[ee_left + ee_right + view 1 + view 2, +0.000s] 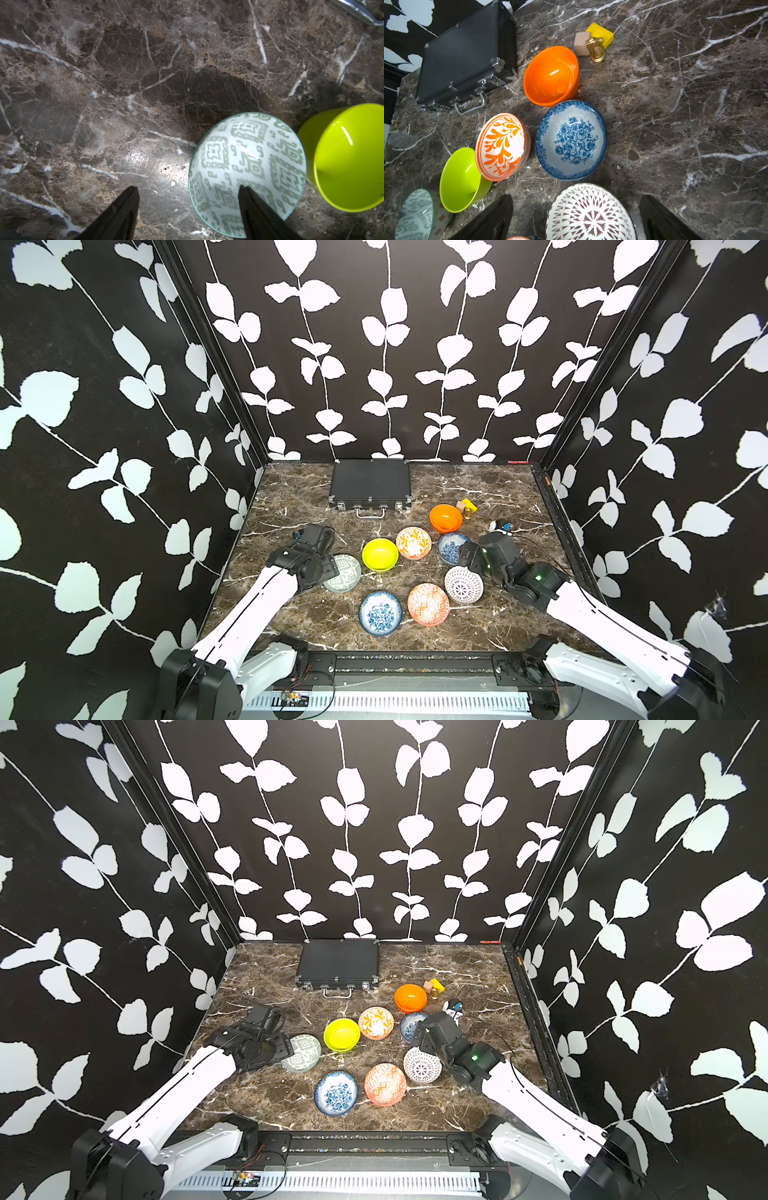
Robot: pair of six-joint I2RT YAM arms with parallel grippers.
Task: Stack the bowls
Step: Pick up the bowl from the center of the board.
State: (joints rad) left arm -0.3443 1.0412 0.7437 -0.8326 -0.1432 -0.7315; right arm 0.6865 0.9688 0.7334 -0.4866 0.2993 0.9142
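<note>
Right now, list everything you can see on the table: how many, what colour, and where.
yellow bowl: one, yellow-green, mid-table
orange bowl: one, plain orange, right of centre, towards the back
orange-leaf bowl: one, white and orange, right of the yellow bowl
blue-floral bowls: two, blue on white, one right of the orange-leaf bowl, one at the front
orange-geometric bowl: one, orange and white, front
purple-dotted bowl: one, white, front right
grey-green bowl: one, left
case: one, black, closed, at the back
yellow block: one, by the orange bowl
tan block: one, touching the yellow block
gold trinket: one, against the tan block
table: one, brown marble
left hand: open, astride the grey-green bowl's rim
right hand: open, over the purple-dotted bowl
</note>
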